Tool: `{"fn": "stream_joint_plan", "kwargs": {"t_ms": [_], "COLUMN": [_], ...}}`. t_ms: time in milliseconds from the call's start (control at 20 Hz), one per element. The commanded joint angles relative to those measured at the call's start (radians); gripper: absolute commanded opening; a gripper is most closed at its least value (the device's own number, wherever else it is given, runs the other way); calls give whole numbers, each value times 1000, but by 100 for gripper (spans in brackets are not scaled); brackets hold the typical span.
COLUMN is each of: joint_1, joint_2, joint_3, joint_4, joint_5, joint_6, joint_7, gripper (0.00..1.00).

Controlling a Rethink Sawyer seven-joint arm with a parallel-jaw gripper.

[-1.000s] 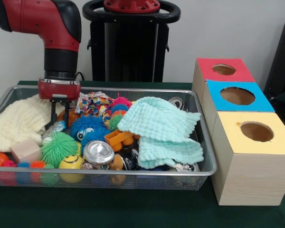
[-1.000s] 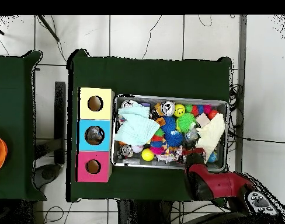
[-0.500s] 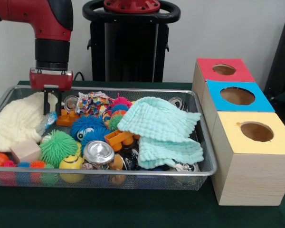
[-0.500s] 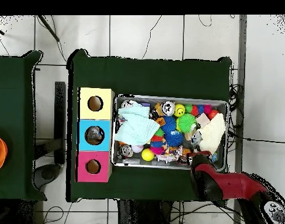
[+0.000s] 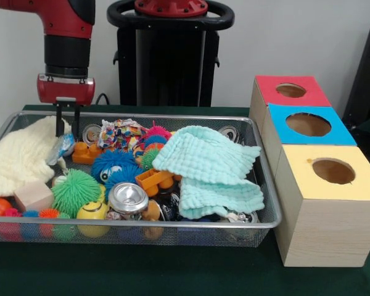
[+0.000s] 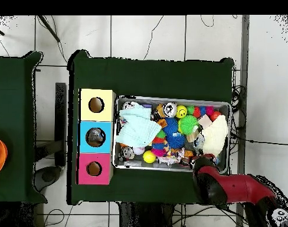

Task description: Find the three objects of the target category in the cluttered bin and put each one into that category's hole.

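The gripper pinches a wad of clear plastic above the basket's far left corner, between a cream cloth and an orange toy, a can just behind.

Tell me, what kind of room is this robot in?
Probably a robot test lab, not a home: a red arm on a pedestal, loose cables on a tiled floor, and a toy-filled bin beside sorting boxes.
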Motion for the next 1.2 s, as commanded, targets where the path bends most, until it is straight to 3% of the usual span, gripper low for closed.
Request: {"fn": "stream_joint_plan", "kwargs": {"t_ms": [50, 300, 750, 1000, 1200], "joint_1": [20, 85, 150, 251, 274], "joint_2": [-40, -53, -97, -104, -149], "joint_3": [107, 52, 17, -56, -49], "joint_4": [20, 9, 10, -1, 18], "joint_5": [19, 51, 131, 196, 264], "joint_6": [86, 97, 165, 187, 251], "joint_7": [28, 74, 92, 159, 149], "gripper": [0, 0, 0, 0, 0]}}
